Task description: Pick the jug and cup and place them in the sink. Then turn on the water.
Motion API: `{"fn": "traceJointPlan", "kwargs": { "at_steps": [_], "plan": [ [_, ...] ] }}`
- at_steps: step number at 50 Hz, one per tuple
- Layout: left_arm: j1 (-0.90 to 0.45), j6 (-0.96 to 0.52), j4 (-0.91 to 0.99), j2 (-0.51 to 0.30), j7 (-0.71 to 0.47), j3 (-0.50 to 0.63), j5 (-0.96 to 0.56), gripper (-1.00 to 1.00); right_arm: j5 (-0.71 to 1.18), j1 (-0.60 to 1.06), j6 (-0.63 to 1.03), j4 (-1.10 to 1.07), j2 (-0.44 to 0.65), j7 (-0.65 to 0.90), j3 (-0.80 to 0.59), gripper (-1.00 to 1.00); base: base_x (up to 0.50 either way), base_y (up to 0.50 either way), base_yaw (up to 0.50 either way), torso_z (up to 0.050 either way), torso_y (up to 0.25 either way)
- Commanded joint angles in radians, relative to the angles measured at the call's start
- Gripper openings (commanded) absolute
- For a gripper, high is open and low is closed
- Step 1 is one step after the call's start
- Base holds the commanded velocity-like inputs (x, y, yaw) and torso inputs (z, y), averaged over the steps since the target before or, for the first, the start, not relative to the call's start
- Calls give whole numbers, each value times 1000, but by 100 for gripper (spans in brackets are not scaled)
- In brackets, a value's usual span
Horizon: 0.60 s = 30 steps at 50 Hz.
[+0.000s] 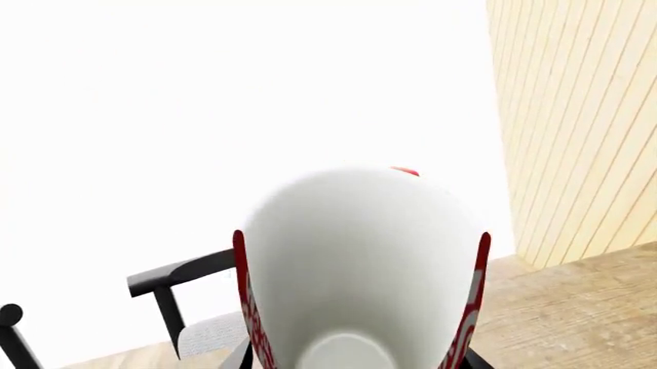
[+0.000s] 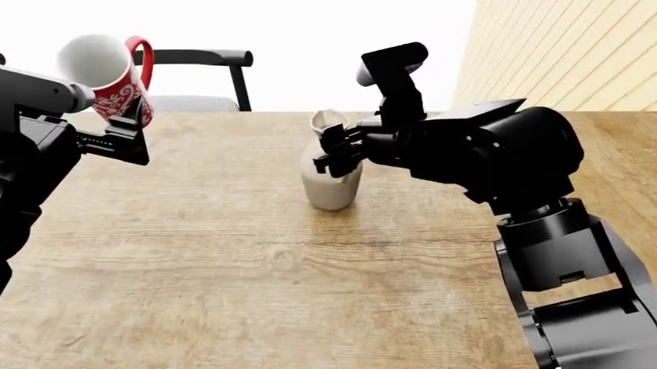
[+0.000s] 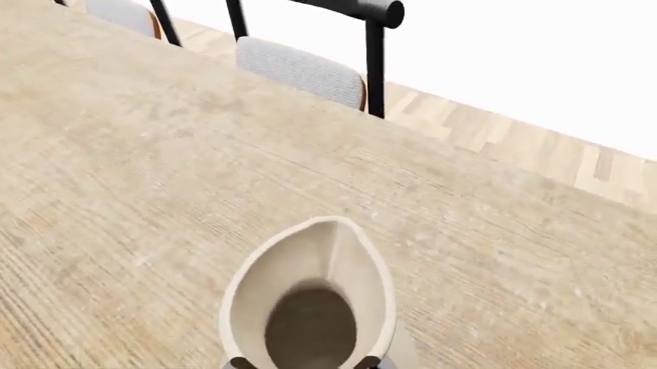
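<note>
Jug [image 2: 331, 181] pickup is the step in hand, judging by the right gripper [image 2: 331, 152] set at the neck of the cream pitcher, which stands upright near the middle of the wooden table [image 2: 205, 277]. The jaws sit to either side of the neck, but whether they have closed on it cannot be told from these views. The right wrist view looks straight down the flared lip, with only two dark finger ends showing at its base. To do this well, I judge the grip should seat below the flare and the lift go straight up, as the bulbous body could swing or slip.

The left gripper [image 2: 121, 137] holds the red floral cup [image 2: 108, 73] aloft and tilted, clear of the table at its far left; its white interior fills the left wrist view.

No sink or faucet is in view. A black chair [image 2: 205, 73] with a grey seat stands beyond the table, a pale slatted wall [image 2: 575, 46] to the right.
</note>
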Motion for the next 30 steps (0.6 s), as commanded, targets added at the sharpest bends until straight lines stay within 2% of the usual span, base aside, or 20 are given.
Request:
{"fn": "traceJointPlan", "kwargs": {
  "at_steps": [1,19,30],
  "plan": [
    [-4,0,2,0,-12,-6,-17,-100,17,-1,-11,-10,5,-10,-17,-100,0,3,3,0,0],
    [-11,-27,-1,-3,1,-6,-41,-100,66,24,31,-176,75,90,88,-100,0,0,0,1,1],
    [-15,-35,-6,-6,19,-3,-58,-100,144,-13,147,-450,141,224,181,-100,0,0,0,0,2]
  ]
}}
